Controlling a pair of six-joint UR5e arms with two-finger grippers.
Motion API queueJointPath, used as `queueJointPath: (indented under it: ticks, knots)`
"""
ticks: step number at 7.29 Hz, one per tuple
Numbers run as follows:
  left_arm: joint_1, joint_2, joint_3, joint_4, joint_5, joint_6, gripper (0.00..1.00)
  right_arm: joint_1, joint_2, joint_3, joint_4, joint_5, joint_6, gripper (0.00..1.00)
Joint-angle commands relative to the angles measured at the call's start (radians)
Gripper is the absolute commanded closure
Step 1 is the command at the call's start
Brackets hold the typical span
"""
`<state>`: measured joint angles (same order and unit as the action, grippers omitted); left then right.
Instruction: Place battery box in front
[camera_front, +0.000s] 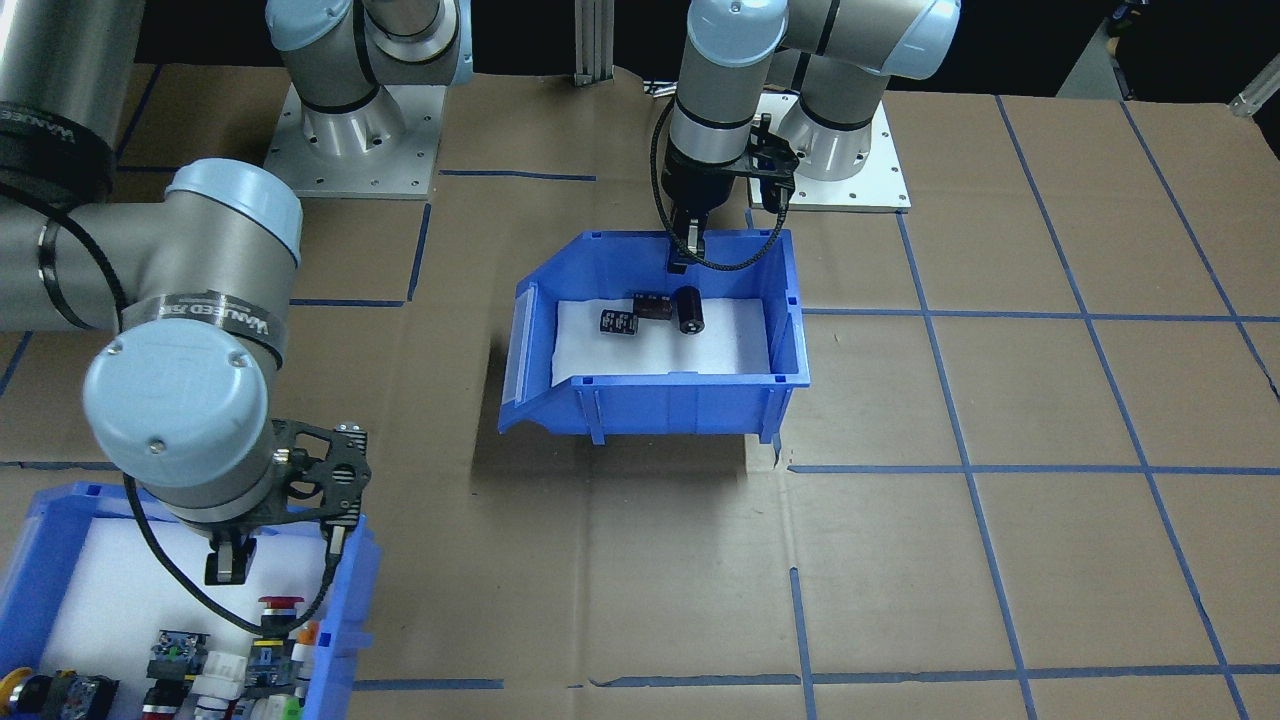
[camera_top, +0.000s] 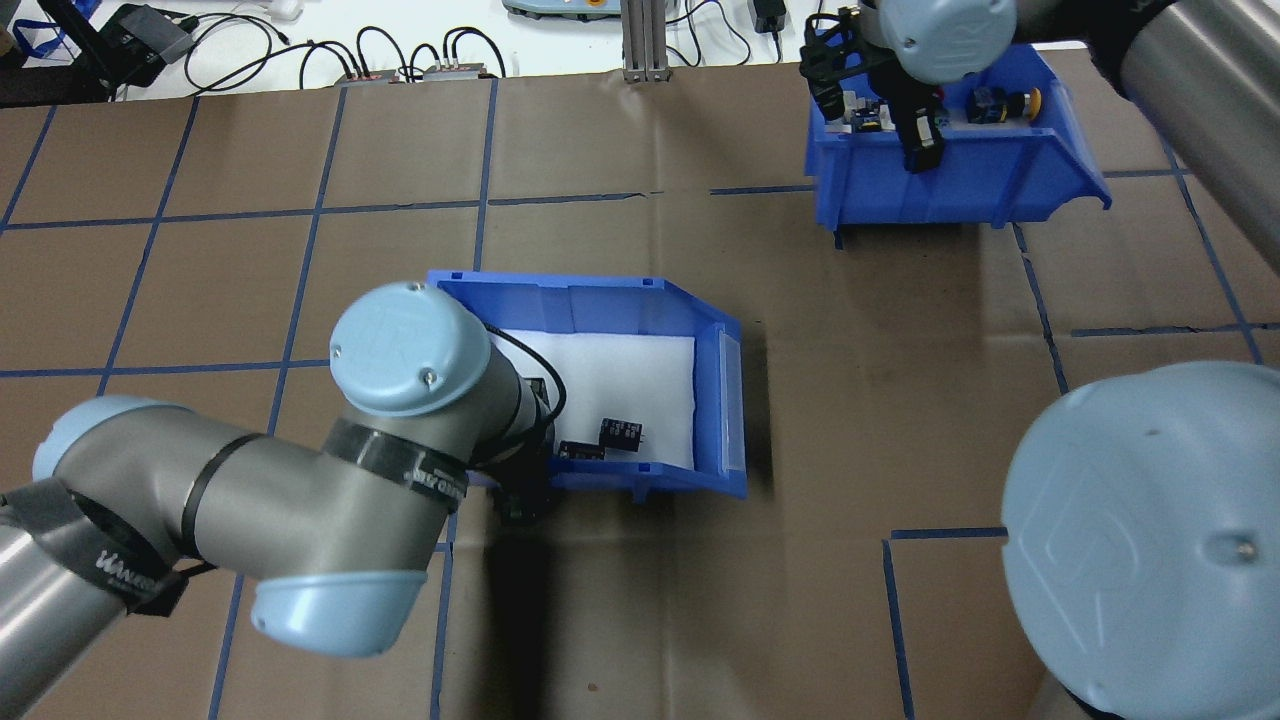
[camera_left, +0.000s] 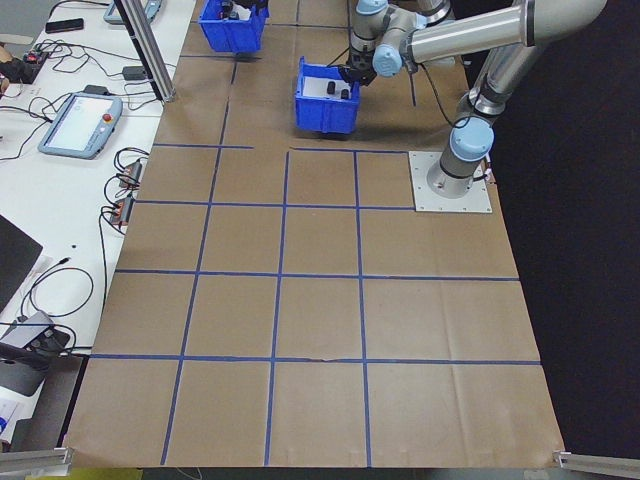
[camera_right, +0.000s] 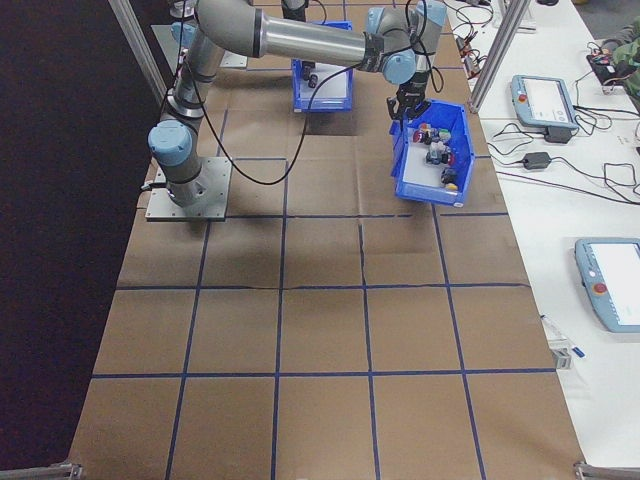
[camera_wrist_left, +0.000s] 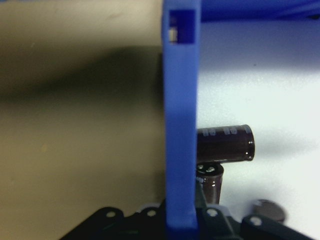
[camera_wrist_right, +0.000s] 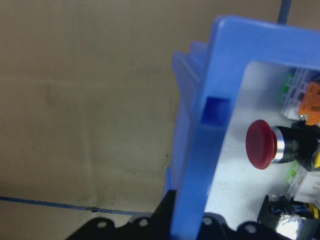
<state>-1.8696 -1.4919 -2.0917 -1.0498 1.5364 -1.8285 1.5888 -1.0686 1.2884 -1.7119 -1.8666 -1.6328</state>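
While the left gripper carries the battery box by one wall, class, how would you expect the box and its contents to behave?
The battery box looks like rigid moulded plastic, so it probably keeps its shape. The left gripper pinches only the back wall, so the box may sag toward its far side. The three loose cylinders on the white foam liner would likely roll if it tilts.

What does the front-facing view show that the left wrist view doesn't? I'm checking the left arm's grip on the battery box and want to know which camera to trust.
Only the front-facing view shows the whole battery box, the left end effector at the box's back wall, and the second bin with the right end effector at its rim.

Only the left wrist view shows that wall running between the end effector's fingers, seen edge-on.

Both show the white foam liner and cylinders.
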Motion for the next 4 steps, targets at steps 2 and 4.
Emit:
queueJointPath:
  ticks: [2,4]
  knots:
    - [0.030,-0.277,0.363,-0.067,0.005,0.032,1.00,-0.064,-0.204,0.322,-0.168,0.003,-0.136,0.97]
    - [0.021,-0.429,0.532,-0.067,-0.018,0.028,1.00,-0.064,-0.336,0.515,-0.238,0.003,-0.185,0.97]
